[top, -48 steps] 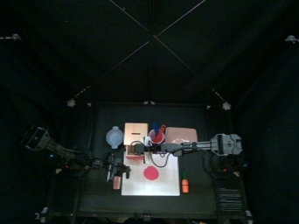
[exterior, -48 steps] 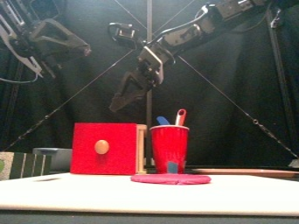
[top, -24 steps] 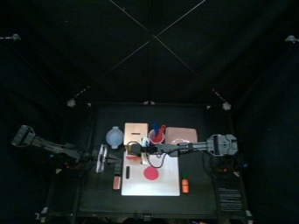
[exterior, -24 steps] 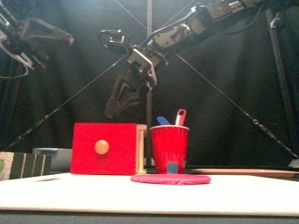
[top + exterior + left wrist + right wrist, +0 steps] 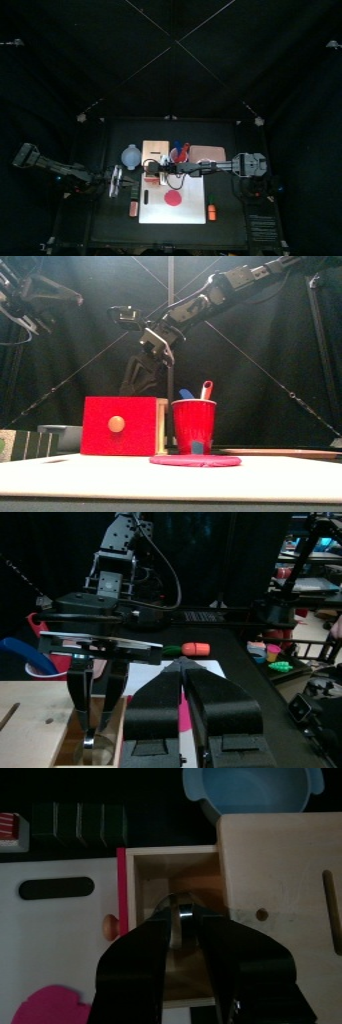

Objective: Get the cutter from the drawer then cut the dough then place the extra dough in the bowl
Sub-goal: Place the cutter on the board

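Metal wire, a small bright loop, shows right at the tips of my right claw [image 5: 183,924]. I take it for the handle of the cutter [image 5: 181,910], lying in the open drawer [image 5: 150,880] of the wooden box [image 5: 274,878]. So the cutter sits below me, off to the left, and the coming move looks like one down and to the left. Whether this claw has closed on the wire I cannot tell. My right arm is much the nearer. My left claw [image 5: 181,668], closed on nothing, hangs over the left side of the table [image 5: 107,225]. The dough [image 5: 177,200] lies uncut on the white board [image 5: 201,190], and the bowl [image 5: 251,788] stands just beside the box.
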Available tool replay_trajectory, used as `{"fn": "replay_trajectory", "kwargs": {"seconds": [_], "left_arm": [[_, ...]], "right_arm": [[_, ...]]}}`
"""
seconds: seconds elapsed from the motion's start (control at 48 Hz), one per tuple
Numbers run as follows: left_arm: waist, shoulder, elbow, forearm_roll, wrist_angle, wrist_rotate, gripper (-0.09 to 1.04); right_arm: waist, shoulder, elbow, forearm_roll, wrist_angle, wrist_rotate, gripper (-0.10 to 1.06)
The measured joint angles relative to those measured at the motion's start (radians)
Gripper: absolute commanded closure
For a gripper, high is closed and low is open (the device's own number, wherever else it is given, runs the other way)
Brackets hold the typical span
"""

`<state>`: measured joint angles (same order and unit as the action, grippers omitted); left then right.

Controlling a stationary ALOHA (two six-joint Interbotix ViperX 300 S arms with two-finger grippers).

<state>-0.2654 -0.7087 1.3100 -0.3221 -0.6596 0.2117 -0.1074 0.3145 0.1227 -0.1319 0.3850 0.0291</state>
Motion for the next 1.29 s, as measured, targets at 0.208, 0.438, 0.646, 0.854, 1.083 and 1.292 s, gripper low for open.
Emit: {"fn": "replay_trajectory", "kwargs": {"seconds": [0.208, 0.438, 0.646, 0.854, 1.083, 1.292], "left_arm": [[0.000, 0.000, 0.000, 0.000, 0.000, 0.000, 0.56], [0.000, 0.000, 0.003, 0.000, 0.000, 0.000, 0.56], [0.000, 0.000, 0.003, 0.000, 0.000, 0.000, 0.56], [0.000, 0.002, 0.003, 0.000, 0.000, -0.002, 0.56], [0.000, 0.002, 0.003, 0.002, 0.002, 0.000, 0.56], [0.000, 0.000, 0.006, 0.002, 0.002, 0.000, 0.56]], "right_arm": [[-0.005, 0.020, -0.012, 0.000, 0.003, 0.000, 0.21], [-0.009, 0.032, -0.025, -0.002, 0.008, 0.000, 0.21], [-0.012, 0.051, -0.031, -0.002, 0.018, 0.003, 0.21], [-0.017, 0.060, -0.038, -0.003, 0.038, 0.000, 0.21], [-0.017, 0.060, -0.046, -0.003, 0.054, -0.002, 0.21], [-0.017, 0.061, -0.064, -0.005, 0.075, 0.000, 0.20]]}}
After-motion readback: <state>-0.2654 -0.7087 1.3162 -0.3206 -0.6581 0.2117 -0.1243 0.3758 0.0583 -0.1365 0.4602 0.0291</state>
